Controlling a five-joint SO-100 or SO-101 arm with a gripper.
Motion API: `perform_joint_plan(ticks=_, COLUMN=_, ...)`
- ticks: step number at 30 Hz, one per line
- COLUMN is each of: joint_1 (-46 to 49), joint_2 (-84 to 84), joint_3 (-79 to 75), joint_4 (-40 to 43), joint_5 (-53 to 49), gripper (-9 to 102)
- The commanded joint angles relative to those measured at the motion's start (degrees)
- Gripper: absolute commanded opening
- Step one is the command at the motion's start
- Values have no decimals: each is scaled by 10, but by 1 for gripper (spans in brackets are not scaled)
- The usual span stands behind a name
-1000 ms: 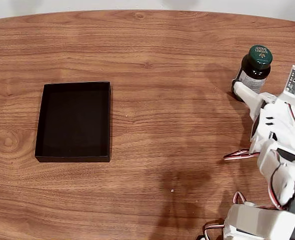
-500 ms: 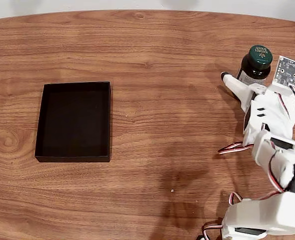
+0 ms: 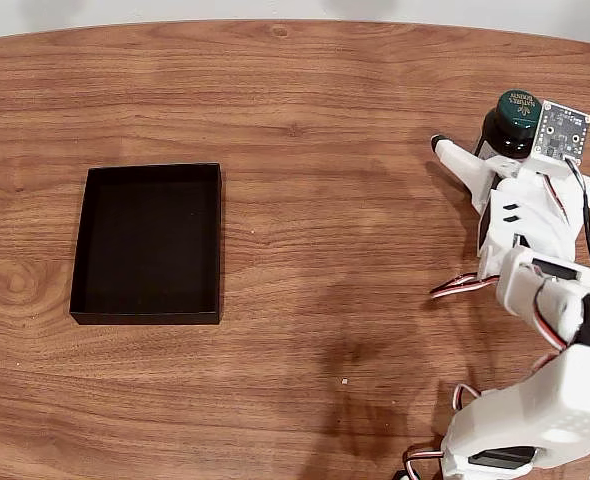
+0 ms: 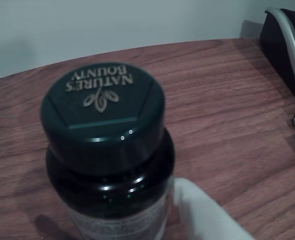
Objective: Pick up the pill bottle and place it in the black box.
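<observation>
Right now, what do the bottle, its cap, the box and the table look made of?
Bottle: dark glossy glass or plastic, sharp glints; which one is unclear. Cap: dark green moulded plastic, semi-gloss, pale printed lettering. Box: matte black, thin low walls, probably card or plastic. Table: wood or wood-look laminate, visible grain, satin sheen.

Fixed view: the black box (image 3: 146,244) lies at the table's (image 3: 325,120) left, well apart from the pill bottle (image 3: 511,122), which stands upright at the far right. My gripper (image 3: 475,150) sits at the bottle, one finger (image 3: 458,160) to its left. Wrist view: the bottle (image 4: 107,150) stands directly before me, a finger (image 4: 202,215) just beside its lower right.
</observation>
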Motion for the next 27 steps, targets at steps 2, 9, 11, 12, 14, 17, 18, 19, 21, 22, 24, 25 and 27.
perform_joint_plan(ticks=2, joint_1=-7, joint_2=-11, joint_3=-47, joint_4=-31, joint_5=-3, gripper=48)
perform_joint_plan(ticks=9, joint_1=-4, joint_2=-41, joint_3=-75, joint_4=-36, joint_5=-6, gripper=48)
perform_joint_plan(ticks=11, joint_1=-3, joint_2=-52, joint_3=-83, joint_4=-40, joint_5=-6, gripper=48)
perform_joint_plan(ticks=12, joint_1=-1, joint_2=-57, joint_3=-89, joint_4=-42, joint_5=-6, gripper=48)
perform_joint_plan(ticks=14, joint_1=3, joint_2=-69, joint_3=-100, joint_4=-47, joint_5=-6, gripper=48)
perform_joint_plan(ticks=17, joint_1=10, joint_2=-88, joint_3=-120, joint_4=-48, joint_5=-7, gripper=48)
perform_joint_plan(ticks=18, joint_1=12, joint_2=-93, joint_3=-127, joint_4=-48, joint_5=-7, gripper=48)
perform_joint_plan(ticks=19, joint_1=15, joint_2=-99, joint_3=-133, joint_4=-48, joint_5=-9, gripper=48)
perform_joint_plan(ticks=21, joint_1=18, joint_2=-109, joint_3=-146, joint_4=-43, joint_5=-12, gripper=47)
perform_joint_plan(ticks=22, joint_1=21, joint_2=-112, joint_3=-152, joint_4=-38, joint_5=-14, gripper=47)
perform_joint_plan(ticks=24, joint_1=24, joint_2=-119, joint_3=-164, joint_4=-24, joint_5=-16, gripper=46)
perform_joint_plan(ticks=25, joint_1=25, joint_2=-120, joint_3=-169, joint_4=-20, joint_5=-17, gripper=46)
perform_joint_plan(ticks=27, joint_1=27, joint_2=-126, joint_3=-177, joint_4=-15, joint_5=-18, gripper=45)
